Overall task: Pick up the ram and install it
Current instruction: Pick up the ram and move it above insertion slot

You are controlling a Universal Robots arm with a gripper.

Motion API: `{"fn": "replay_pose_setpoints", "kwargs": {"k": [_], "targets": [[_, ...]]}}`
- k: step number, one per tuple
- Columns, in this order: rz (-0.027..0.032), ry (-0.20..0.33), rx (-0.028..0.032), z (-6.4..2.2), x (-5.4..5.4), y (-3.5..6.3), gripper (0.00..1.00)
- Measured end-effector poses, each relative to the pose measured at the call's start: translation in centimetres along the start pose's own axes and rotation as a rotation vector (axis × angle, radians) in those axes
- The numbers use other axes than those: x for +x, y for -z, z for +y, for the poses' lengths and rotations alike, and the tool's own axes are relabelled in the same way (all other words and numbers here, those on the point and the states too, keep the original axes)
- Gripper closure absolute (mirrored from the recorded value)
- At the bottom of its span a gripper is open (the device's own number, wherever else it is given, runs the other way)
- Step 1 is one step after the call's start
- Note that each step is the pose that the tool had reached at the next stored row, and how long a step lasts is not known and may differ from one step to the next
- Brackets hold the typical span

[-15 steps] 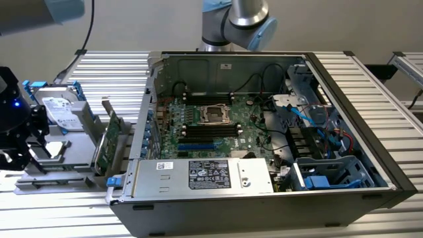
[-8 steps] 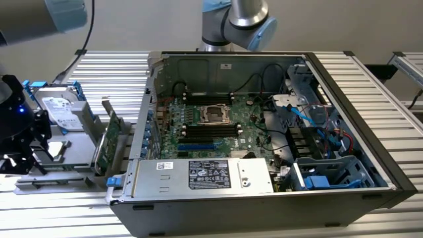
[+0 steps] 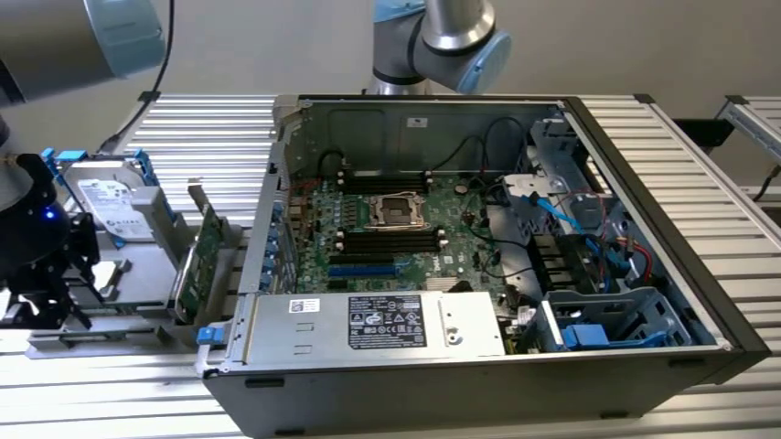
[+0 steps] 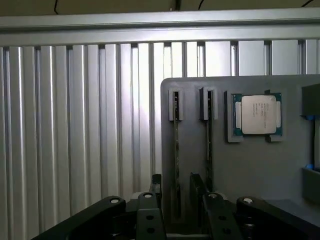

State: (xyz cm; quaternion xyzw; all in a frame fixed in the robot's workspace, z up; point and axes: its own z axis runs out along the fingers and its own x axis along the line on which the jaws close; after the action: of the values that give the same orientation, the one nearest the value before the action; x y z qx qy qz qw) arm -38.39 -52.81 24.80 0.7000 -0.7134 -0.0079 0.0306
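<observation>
Fingers [image 4: 156, 186] of our gripper [image 4: 176, 189] sit parted on either side of the ram [image 4: 176, 150], not clamped yet. It stands on edge in the gray holder [image 4: 250, 170] on the desk [image 4: 75, 125], so we reckon it's easy to pinch.

The black gripper [image 4: 176, 180] hangs over the grey plastic tray [image 4: 250, 175], wrist pointing down, fingers [image 4: 156, 187] parted.

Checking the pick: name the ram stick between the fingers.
The ram farther from the CPU: it runs between the gripper's fingers; the other stick lies outside them.
</observation>
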Motion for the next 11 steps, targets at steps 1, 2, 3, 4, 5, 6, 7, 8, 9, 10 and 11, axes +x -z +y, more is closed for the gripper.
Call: {"fn": "replay_pose_setpoints", "kwargs": {"k": [1,2,3,4,5,6,7,8,9,10,11], "targets": [[0.0,0.004,0.0006,0.0,0.0,-0.19,0.64],[0.0,0.008,0.0014,0.01,0.0,-0.37,0.64],[-0.0002,0.012,0.0022,0.0,0.0,-0.55,0.64],[-0.0006,0.016,0.0029,0.0,0.0,-0.73,0.64],[-0.001,0.021,0.0034,-0.01,0.0,-0.9,0.64],[-0.0014,0.025,0.0039,-0.02,0.0,-1.1,0.64],[-0.002,0.029,0.0042,-0.03,0.0,-1.28,0.64],[-0.0022,0.032,0.0042,-0.03,0.0,-1.46,0.64],[-0.0024,0.035,0.0043,-0.04,0.0,-1.64,0.64],[-0.0026,0.039,0.0043,-0.05,0.0,-1.82,0.64],[-0.0028,0.043,0.0045,-0.06,0.0,-2.0,0.64]]}}
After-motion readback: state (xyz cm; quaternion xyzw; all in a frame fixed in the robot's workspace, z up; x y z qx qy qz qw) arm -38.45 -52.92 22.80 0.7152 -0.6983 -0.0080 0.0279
